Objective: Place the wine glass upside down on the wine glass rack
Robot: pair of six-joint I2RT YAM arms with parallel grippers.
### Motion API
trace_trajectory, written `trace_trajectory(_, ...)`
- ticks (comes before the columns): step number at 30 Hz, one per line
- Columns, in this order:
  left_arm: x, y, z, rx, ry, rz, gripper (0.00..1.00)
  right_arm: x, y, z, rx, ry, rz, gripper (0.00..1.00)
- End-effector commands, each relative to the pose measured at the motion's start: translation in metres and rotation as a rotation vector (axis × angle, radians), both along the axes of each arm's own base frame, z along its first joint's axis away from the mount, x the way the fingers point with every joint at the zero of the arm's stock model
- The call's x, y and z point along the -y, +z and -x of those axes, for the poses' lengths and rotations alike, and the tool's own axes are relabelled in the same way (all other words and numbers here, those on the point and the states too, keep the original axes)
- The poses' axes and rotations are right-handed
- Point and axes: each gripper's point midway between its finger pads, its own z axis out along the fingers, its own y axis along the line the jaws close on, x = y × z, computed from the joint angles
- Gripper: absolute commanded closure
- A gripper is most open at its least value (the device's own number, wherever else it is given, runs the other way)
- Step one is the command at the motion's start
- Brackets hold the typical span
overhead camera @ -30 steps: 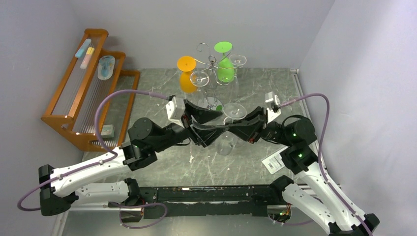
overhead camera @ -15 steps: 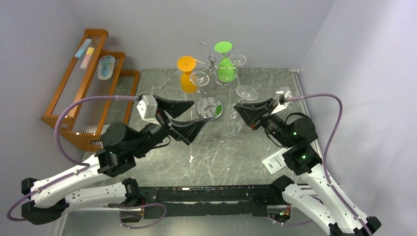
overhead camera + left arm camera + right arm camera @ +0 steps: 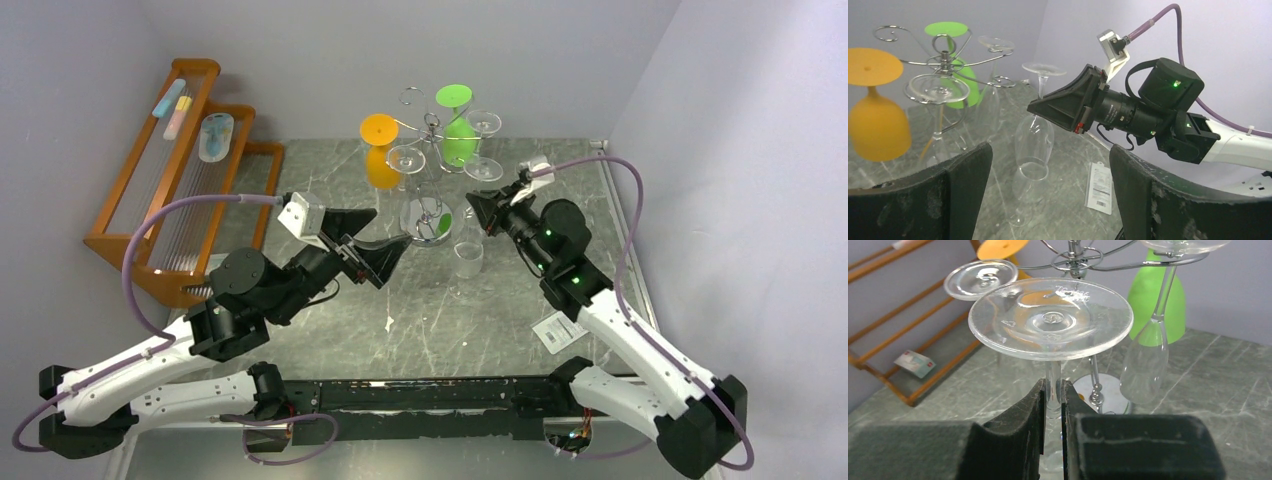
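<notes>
The clear wine glass [image 3: 468,255] hangs upside down, foot [image 3: 484,170] on top. My right gripper [image 3: 482,210] is shut on its stem and holds it above the table, just right of the chrome wine glass rack [image 3: 432,130]. In the right wrist view the fingers [image 3: 1035,405] pinch the stem below the foot [image 3: 1050,317], with the rack's pole and round base [image 3: 1105,392] close behind. My left gripper [image 3: 375,248] is open and empty, left of the glass. In the left wrist view [image 3: 1048,167] the glass bowl [image 3: 1034,137] hangs ahead of it.
The rack holds an orange glass [image 3: 379,150], a green glass [image 3: 458,130] and clear glasses [image 3: 405,160]. A brown wooden stepped rack [image 3: 170,180] stands at the far left. A white tag [image 3: 556,330] lies on the table by the right arm.
Both grippers held the glass a second ago. The left gripper let go, opened and drew back left. The right gripper carried the glass down and back toward the rack.
</notes>
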Motion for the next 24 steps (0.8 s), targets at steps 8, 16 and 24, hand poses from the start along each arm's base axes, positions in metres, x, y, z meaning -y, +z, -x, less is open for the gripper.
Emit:
trace_trajectory(8,-0.025,-0.001,-0.009,-0.013,0.108,-0.033,0.09,0.003,0.036,-0.033,0.129,-0.099,-0.039,1.0)
trace_trajectory(16,-0.029,-0.005,-0.011,-0.024,0.126,-0.046,0.09,0.001,0.032,-0.046,0.098,-0.131,-0.036,1.0)
trace_trajectory(24,-0.029,-0.008,-0.01,-0.039,0.122,-0.043,0.1,-0.013,0.018,-0.066,0.065,-0.103,-0.001,1.0)
